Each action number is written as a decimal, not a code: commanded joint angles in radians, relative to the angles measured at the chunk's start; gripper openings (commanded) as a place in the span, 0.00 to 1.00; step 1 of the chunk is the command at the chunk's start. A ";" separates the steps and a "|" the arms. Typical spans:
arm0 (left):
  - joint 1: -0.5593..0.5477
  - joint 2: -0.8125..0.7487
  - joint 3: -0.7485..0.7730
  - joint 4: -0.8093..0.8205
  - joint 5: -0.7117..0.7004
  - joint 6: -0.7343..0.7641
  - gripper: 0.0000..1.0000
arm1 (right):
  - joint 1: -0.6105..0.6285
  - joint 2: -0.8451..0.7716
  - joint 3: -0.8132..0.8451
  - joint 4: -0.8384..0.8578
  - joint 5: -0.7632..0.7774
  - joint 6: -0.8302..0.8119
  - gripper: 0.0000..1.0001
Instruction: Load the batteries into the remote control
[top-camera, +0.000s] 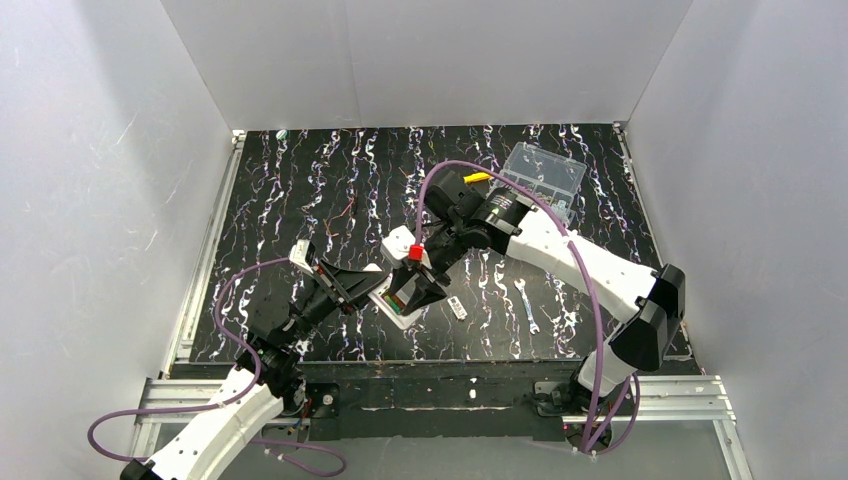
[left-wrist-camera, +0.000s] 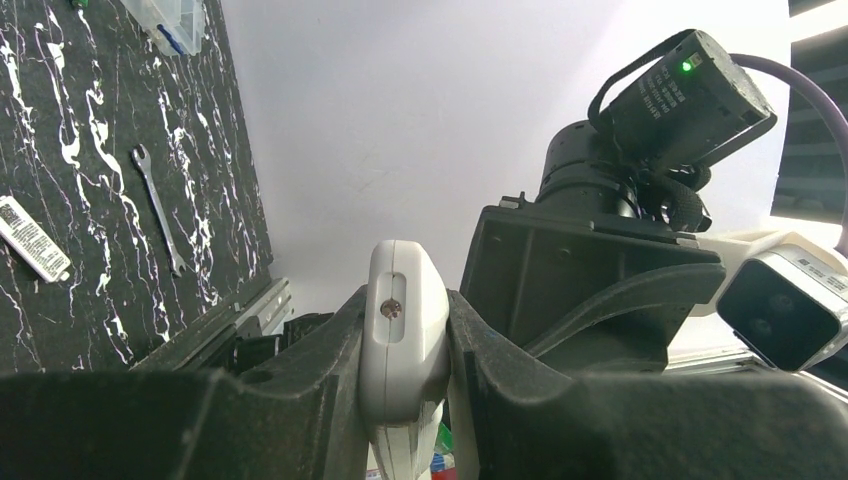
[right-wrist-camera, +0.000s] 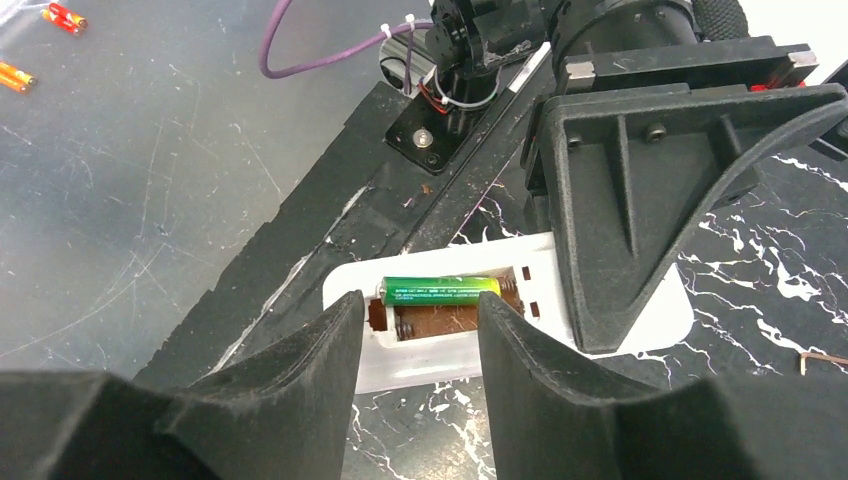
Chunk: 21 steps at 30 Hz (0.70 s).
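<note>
Spanning the scene, the black, white-veined counter (top-camera: 300, 190) carries both arms, which meet near its middle. A clear plastic compartment box (top-camera: 545, 175) sits toward the far right, well apart from them. The left gripper (left-wrist-camera: 405, 322) has its jaws clamped tight on the two sides of the white remote control (right-wrist-camera: 440, 365), gripping it near one end. The remote is held up off the counter with its back toward the right gripper, its battery bay uncovered. The right gripper (right-wrist-camera: 418, 318) hangs directly over that bay with its jaws apart and nothing between them. A small wrench (top-camera: 528, 305) lies to the right of the remote, and between the two is a flat white-and-dark strip (top-camera: 457, 307), possibly the bay cover. One green battery (right-wrist-camera: 440, 289) lies in the far slot of the bay, while the near slot shows only its bare brown floor and spring.
</note>
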 joint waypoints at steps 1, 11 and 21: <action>0.000 -0.010 0.056 0.092 0.025 0.005 0.00 | 0.009 0.002 0.057 -0.026 -0.013 -0.003 0.53; 0.000 -0.004 0.062 0.096 0.025 0.006 0.00 | 0.013 0.012 0.056 -0.025 0.000 0.012 0.51; 0.000 -0.005 0.064 0.098 0.023 0.007 0.00 | 0.021 0.023 0.059 -0.033 0.002 0.020 0.50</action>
